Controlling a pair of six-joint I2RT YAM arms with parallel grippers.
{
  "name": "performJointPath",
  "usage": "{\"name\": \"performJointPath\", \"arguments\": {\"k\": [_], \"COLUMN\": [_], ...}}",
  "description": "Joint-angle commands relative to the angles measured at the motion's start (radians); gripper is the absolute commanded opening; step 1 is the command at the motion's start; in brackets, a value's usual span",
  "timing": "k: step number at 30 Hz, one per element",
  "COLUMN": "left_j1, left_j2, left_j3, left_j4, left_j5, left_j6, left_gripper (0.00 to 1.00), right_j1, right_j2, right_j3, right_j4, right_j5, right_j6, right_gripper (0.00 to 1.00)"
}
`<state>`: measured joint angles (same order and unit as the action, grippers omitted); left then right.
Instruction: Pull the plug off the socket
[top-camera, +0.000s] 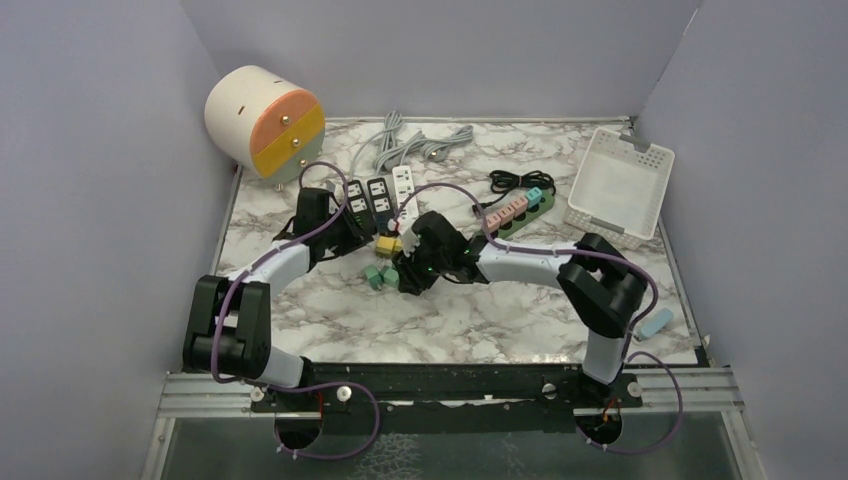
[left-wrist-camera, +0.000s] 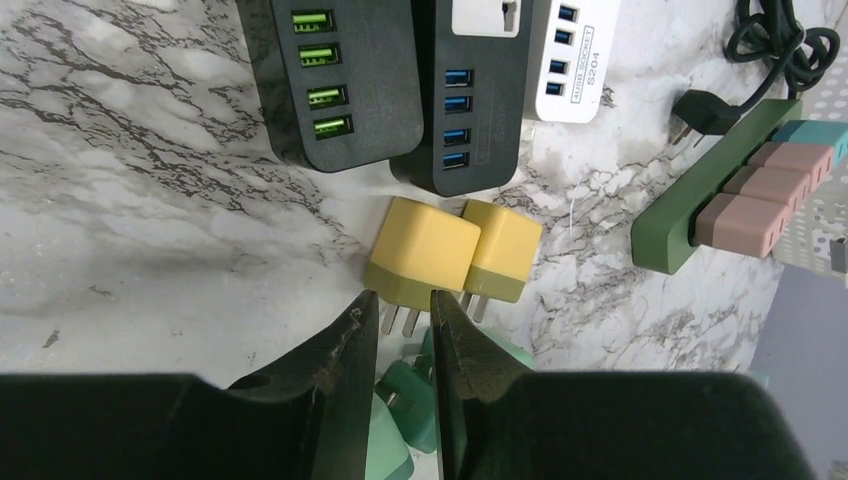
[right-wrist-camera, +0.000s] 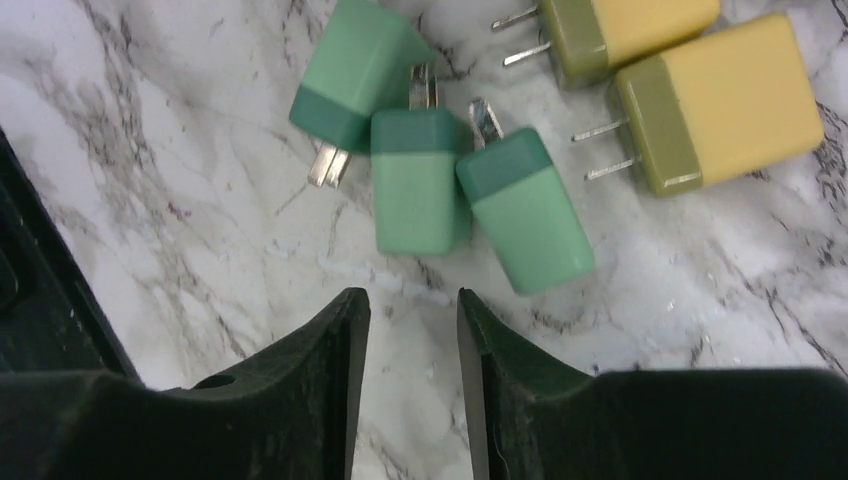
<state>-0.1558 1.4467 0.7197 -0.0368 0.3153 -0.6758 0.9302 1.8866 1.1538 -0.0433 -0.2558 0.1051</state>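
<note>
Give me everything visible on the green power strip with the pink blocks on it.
The green power strip is a long dark-green bar, matte plastic by the look, lying flat and diagonal on the marble table, close beside the white basket. A row of pink blocks sits on it, a teal block at the far end. A black cord lies coiled behind it.

From high behind the near edge, we look down over the whole white marble-patterned tabletop (top-camera: 330, 330). Our two wrist cameras hang close above it, facing down; both catch the two yellow cube-shaped plug adapters (left-wrist-camera: 420, 250) and three green plug adapters (right-wrist-camera: 415, 190).
</note>
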Motion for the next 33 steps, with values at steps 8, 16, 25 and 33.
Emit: {"name": "performJointPath", "arguments": {"k": [8, 16, 25, 33], "left_j1": [0.009, 0.009, 0.010, 0.010], "left_j2": [-0.047, -0.086, -0.130, -0.114], "left_j3": [0.098, 0.104, 0.090, 0.093], "left_j4": [-0.060, -0.059, -0.096, -0.098], "left_j5": [-0.061, -0.056, -0.084, -0.071], "left_j6": [0.084, 0.117, 0.139, 0.145], "left_gripper": [0.28, 0.29, 0.31, 0.33], "right_j1": [-0.185, -0.526, -0.556, -0.555], "right_j2": [-0.462, -0.311, -0.075, 0.022], "right_j3": [-0.155, 0.069, 0.388, 0.407], "right_j4": [-0.123, -0.394, -0.835, -0.917], "right_j5": [0.163, 0.258, 0.438, 0.402], "right_j6": [0.114, 0.431, 0.730, 0.819], "right_gripper": [0.60, 0.92, 0.89, 0.88]}}
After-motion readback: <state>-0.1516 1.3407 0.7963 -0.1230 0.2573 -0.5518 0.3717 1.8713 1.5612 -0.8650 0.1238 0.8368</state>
